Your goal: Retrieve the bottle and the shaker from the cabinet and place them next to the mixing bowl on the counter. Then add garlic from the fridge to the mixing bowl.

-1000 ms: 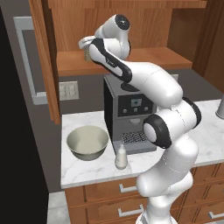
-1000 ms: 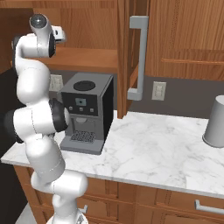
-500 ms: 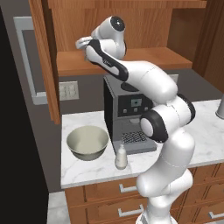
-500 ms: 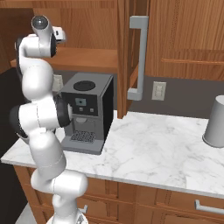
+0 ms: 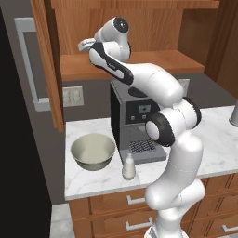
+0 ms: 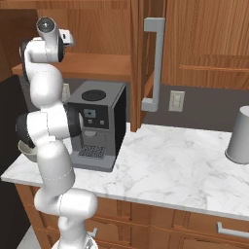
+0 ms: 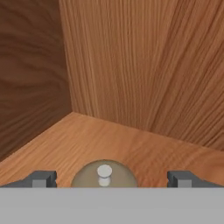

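Observation:
In the hand view the brown-tan shaker (image 7: 104, 174), knob up, stands on the cabinet shelf (image 7: 131, 144) between the fingertips (image 7: 43, 178) of my open gripper (image 7: 112, 179), and nothing is gripped. In the left base view my hand (image 5: 86, 45) reaches over the cabinet (image 5: 139, 62) shelf beside its open door (image 5: 49, 60). The white bottle (image 5: 128, 166) stands on the marble counter (image 5: 93, 183) just right of the mixing bowl (image 5: 93, 151). The open cabinet door's pale handle (image 5: 25, 65) shows at the left. The garlic is out of view.
A dark coffee machine (image 5: 135, 123) (image 6: 97, 124) stands on the counter under the shelf, right behind the bottle. A grey canister (image 6: 240, 135) sits at the far right. Another cabinet door with a long handle (image 6: 151, 63) hangs open to the right of the arm.
My hand has eased a little to the left, deeper over the cabinet shelf. The jaws stay open. The bottle and bowl have not moved.

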Robot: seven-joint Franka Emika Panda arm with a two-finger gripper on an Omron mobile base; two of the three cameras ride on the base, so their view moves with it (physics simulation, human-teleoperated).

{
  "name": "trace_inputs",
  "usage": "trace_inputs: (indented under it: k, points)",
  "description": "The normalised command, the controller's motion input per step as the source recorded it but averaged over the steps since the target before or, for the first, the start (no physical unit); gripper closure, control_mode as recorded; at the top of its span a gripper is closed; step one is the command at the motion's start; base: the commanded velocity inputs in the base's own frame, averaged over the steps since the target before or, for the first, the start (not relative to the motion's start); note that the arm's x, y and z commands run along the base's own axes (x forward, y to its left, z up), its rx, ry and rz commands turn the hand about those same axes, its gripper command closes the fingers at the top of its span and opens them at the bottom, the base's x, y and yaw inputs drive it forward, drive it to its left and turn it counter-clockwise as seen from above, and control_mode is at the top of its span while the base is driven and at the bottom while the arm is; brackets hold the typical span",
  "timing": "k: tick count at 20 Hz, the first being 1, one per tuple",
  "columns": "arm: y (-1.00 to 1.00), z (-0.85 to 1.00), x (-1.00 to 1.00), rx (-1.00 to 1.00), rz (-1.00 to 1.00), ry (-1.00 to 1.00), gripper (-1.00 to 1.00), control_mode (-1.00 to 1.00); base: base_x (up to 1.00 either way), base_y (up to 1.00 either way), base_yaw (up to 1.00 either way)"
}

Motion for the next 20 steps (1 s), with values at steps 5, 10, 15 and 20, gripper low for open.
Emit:
trace_inputs:
  k: [5,10,15,20]
  points:
    - [0.08,-0.01,0.16,0.0,0.0,0.0,1.0,-1.0,0.0,0.0,0.0]
    - [0.0,-0.01,0.03,0.0,0.0,0.0,1.0,-1.0,0.0,0.0,0.0]
    - [0.0,-0.16,-0.02,0.0,0.0,0.0,1.0,-1.0,0.0,0.0,0.0]
    - [-0.05,-0.31,-0.49,0.0,0.0,-0.03,1.0,-1.0,0.0,0.0,0.0]
